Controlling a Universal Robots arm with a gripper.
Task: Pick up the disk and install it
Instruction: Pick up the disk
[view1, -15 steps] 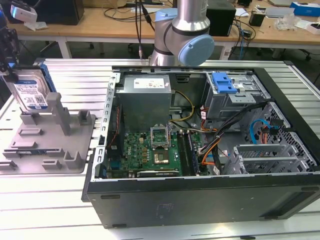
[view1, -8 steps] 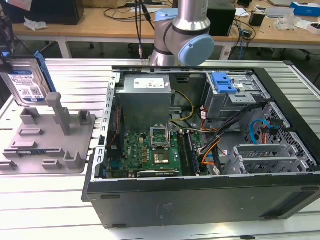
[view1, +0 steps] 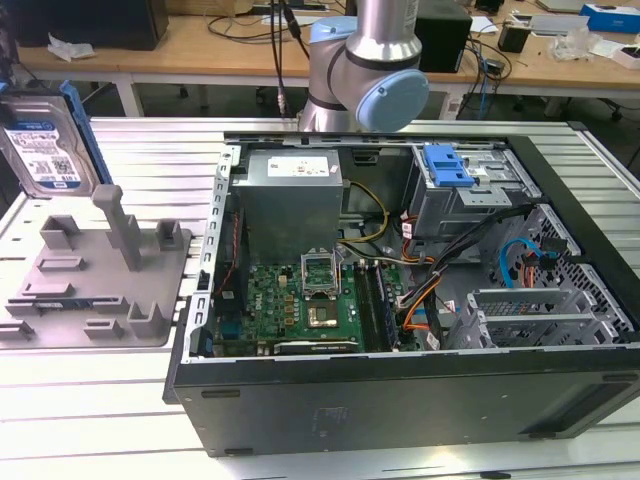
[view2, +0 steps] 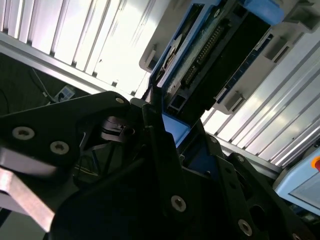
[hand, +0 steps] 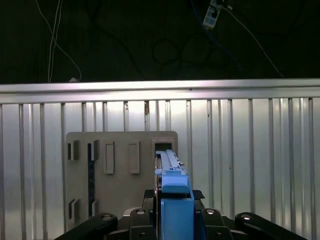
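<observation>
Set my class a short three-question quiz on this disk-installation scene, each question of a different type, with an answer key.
1. True or false: the disk lies flat inside the open computer case.
2. Multiple choice: in the exterior view, on which side of the case does the grey fixture tray sit? A. the exterior view's left. B. the exterior view's right. C. inside the case.
3. Fill in the blank: in the first wrist view, the gripper is shut on the blue-railed ____.

Key
1. False: it is held on edge, outside the case, over by the tray.
2. A.
3. disk.
</observation>
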